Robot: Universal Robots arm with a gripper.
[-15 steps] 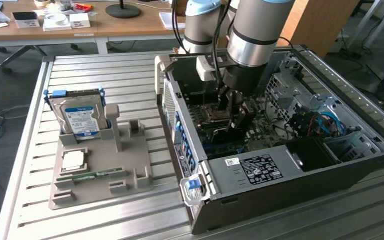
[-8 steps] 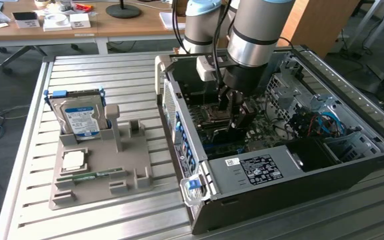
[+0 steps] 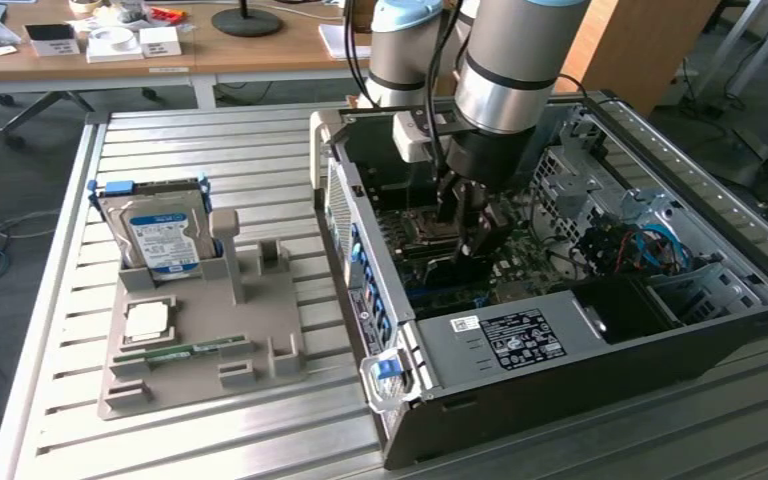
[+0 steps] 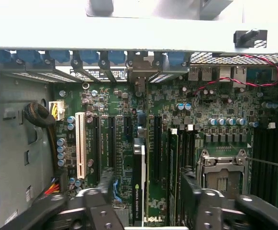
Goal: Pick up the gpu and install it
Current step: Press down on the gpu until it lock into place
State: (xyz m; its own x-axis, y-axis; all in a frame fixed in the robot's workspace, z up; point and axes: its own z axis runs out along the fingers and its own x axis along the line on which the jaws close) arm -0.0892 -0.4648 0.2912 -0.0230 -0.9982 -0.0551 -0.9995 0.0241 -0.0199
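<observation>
Claw (image 4: 146, 203): jaws spread wide, holding nothing, inside the computer case (image 3: 704, 330).
Card (image 4: 139, 184): upright in a motherboard slot, between the jaws.
Surface: slatted metal table (image 3: 51, 330), grey tray (image 3: 264, 330).
Room: wooden desk (image 3: 244, 55) behind.

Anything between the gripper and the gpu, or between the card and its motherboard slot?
Nothing visible. The gpu stands on edge in a slot on the motherboard, and the open gripper hangs right above it, one finger on each side. No cable or other card lies across it.
</observation>
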